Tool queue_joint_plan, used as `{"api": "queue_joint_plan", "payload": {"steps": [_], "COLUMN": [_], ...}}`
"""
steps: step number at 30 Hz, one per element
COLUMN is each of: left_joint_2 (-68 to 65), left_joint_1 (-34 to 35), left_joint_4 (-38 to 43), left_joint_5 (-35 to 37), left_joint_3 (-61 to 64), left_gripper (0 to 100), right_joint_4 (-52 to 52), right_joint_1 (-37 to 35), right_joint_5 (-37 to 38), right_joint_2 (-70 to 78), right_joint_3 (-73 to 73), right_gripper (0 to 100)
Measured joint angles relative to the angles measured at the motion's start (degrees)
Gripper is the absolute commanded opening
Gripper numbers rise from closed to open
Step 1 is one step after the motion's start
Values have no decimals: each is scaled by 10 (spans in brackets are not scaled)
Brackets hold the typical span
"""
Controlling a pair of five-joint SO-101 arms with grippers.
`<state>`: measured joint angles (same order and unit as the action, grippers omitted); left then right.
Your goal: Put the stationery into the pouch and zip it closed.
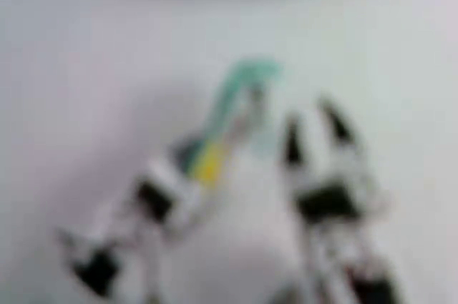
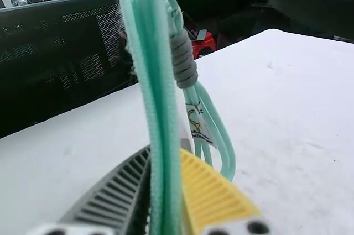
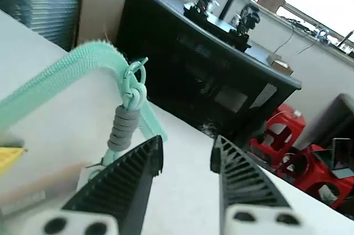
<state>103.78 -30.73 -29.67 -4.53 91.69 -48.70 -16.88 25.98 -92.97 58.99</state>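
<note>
1. The pouch (image 2: 157, 80) is held upright over the table (image 2: 287, 108), pinched at its zipper edge by the left gripper (image 2: 166, 157).
2. It looks light and floppy, so I'd grab the grey pull tab (image 3: 123, 127).
3. The right gripper (image 3: 187, 149) is spread wide, just beside that tab.
4. The table runs wide around both arms, so there's room to swing.

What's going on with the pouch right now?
The left gripper is shut on the mint-green pouch, holding it upright over the white table. The right gripper is open beside the grey zipper pull at the pouch's corner, not gripping it. I cannot tell whether the zip is closed.
</note>
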Motion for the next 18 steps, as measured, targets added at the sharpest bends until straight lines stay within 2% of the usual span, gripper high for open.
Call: {"api": "queue_joint_plan", "payload": {"steps": [3, 6, 9, 12, 18], "left_joint_2": [2, 2, 2, 2, 2], "left_joint_1": [0, 0, 0, 0, 0], "left_joint_4": [-8, -8, -8, -8, -8], "left_joint_5": [0, 0, 0, 0, 0], "left_joint_3": [-1, -1, -1, -1, -1], "left_gripper": [21, 21, 21, 21, 21], "right_joint_4": [-10, -68, -132, -146, -137], "right_joint_1": [-3, -44, -111, -155, -122], "right_joint_5": [-39, -55, -40, -2, 15], "right_joint_2": [91, 197, 274, 314, 387], "right_joint_3": [-57, -145, -225, -258, -263], "right_gripper": [193, 194, 194, 194, 194]}}
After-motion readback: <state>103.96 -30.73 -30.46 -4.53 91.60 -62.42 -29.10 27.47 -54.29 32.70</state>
